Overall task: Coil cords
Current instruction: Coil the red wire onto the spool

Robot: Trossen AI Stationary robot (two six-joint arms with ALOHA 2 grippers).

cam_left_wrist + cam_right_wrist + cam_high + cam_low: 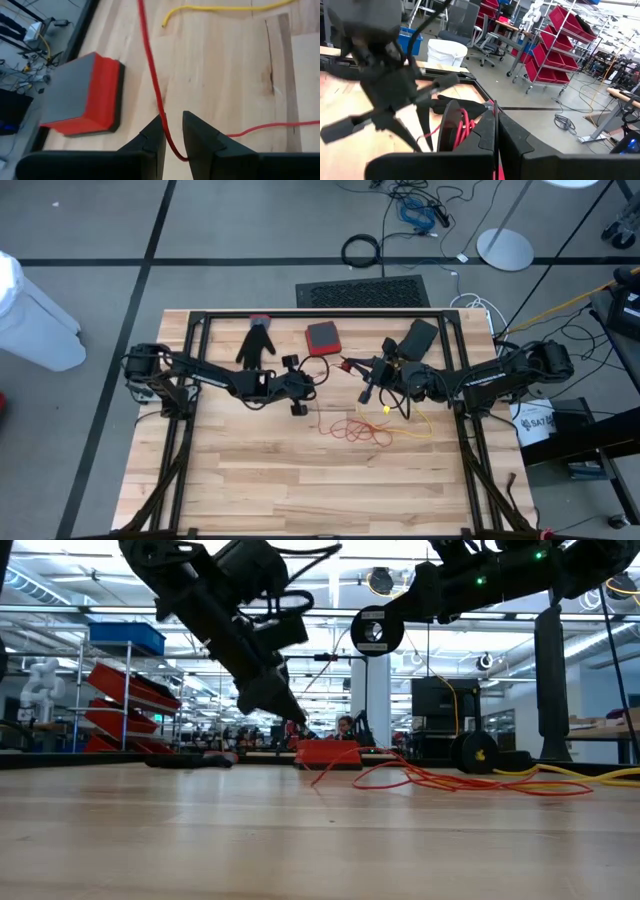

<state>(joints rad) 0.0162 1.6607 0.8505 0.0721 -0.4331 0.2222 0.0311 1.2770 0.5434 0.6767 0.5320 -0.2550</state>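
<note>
2 grippers: left gripper [173, 131] is straddling the red cord [152, 80] with jaws slightly parted; right gripper [496, 125] is pinching shut on red cord.
Cord place: red cord [352, 428] and yellow cord [415, 423] are sprawling at table [300, 490] centre-right.
Axis: red strand is running bottom-centre to top-centre in the left wrist view.
Risk: strand is likely slipping free through the loose jaws.
</note>
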